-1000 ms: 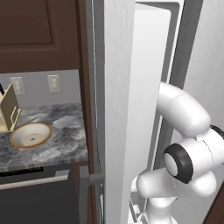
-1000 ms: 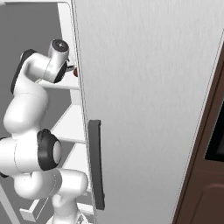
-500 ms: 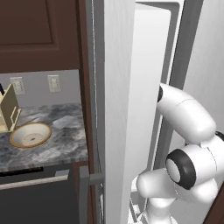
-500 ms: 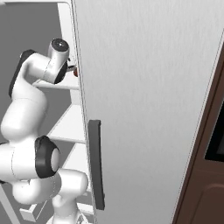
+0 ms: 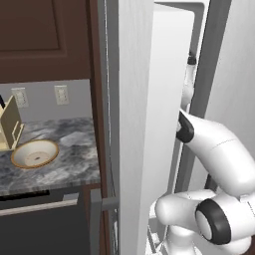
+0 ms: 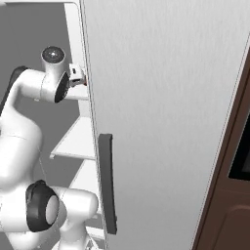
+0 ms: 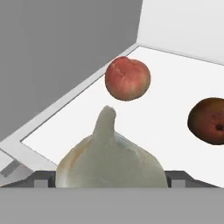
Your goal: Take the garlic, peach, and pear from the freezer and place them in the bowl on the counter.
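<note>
The garlic [image 7: 111, 164], a whitish-grey bulb with a pointed tip, sits close up between my gripper's [image 7: 111, 178] two dark fingertips [image 7: 43, 178], which are shut on its sides. Beyond it on the white freezer shelf [image 7: 166, 131] lie the reddish-orange peach [image 7: 127, 78] and, to the right, a round dark reddish-brown fruit [image 7: 207, 120] that I take for the pear. In the right base view my gripper [image 6: 79, 76] reaches onto an upper freezer shelf behind the door's edge. The bowl [image 5: 20, 149], cream inside with a tan rim, stands on the counter [image 5: 69, 164] to the left.
The tall pale door [image 6: 171, 122] with its dark handle [image 6: 107, 183] stands shut right of the arm. A second pale door [image 5: 134, 124] separates the arm from the counter. A wooden knife block [image 5: 9, 124] stands beside the bowl. Dark brown cabinets [image 5: 45, 35] hang above.
The fingers have closed in from wide open onto the garlic. The arm's elbow has shifted a little while the hand stayed at the upper shelf.
</note>
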